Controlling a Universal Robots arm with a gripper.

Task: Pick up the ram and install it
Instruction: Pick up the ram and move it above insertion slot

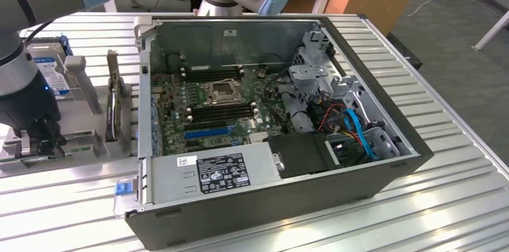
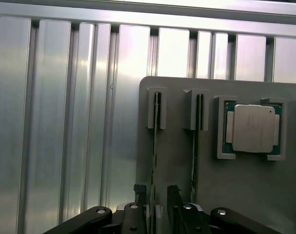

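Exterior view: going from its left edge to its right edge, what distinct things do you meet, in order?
hard drive → ram standing on edge in the grey holder → processor socket on the motherboard inside the open case → blue cables

1. My exterior camera sits high, angled down into the open computer case (image 1: 278, 204) on the slatted table (image 1: 445, 204).
2. My wrist camera looks straight down past the gripper (image 2: 157, 197), close over the grey tray (image 2: 176, 146).
3. Both share that tray and table.
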